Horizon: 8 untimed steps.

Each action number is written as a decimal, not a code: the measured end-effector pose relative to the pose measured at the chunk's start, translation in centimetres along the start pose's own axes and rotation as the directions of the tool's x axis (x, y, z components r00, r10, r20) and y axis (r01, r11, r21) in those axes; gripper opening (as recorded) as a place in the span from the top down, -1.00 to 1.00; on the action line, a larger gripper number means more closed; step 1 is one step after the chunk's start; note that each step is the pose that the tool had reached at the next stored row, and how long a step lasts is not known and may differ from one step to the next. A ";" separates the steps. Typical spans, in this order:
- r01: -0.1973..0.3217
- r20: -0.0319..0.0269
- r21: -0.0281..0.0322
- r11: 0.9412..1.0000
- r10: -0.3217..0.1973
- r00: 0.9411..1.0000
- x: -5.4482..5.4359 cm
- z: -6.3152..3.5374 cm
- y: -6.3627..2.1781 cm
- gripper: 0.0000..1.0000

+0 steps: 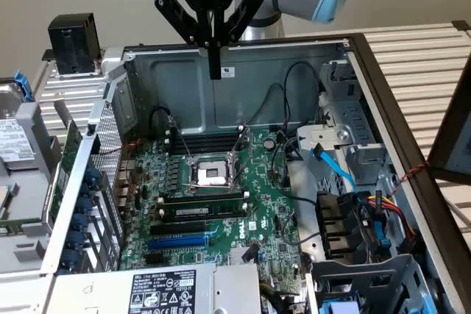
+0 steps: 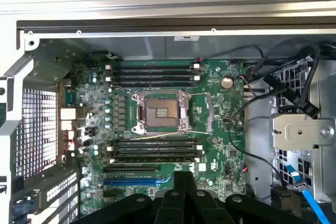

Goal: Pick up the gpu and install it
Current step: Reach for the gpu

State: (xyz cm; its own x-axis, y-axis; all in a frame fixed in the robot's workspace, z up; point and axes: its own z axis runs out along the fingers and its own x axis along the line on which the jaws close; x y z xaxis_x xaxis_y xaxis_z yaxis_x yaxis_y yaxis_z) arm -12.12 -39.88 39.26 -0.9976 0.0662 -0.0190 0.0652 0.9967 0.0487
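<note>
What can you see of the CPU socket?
The CPU socket is a square silver metal frame with thin wire levers, lying flat near the middle of the green motherboard. No cooler covers it, so its centre is exposed. Black memory slots flank it on two sides. Nothing touches it.

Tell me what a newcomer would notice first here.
The green motherboard lying in the open case draws the eye, with the bare silver socket at its middle. Above the case's far wall hangs the black tool, shut and empty.
</note>
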 end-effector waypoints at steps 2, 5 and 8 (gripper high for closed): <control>0.000 0.000 0.000 1.000 0.000 1.000 0.0 0.00 0.00 0.79; 0.000 0.000 0.000 1.000 0.000 1.000 0.0 0.00 0.00 0.79; 0.000 0.000 0.000 1.000 0.000 1.000 0.0 0.00 0.00 0.79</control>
State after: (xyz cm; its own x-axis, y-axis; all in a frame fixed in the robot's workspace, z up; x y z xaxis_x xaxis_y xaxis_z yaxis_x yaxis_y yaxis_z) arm -12.12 -39.88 39.26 -0.9976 0.0659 -0.0190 0.0649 0.9967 0.0487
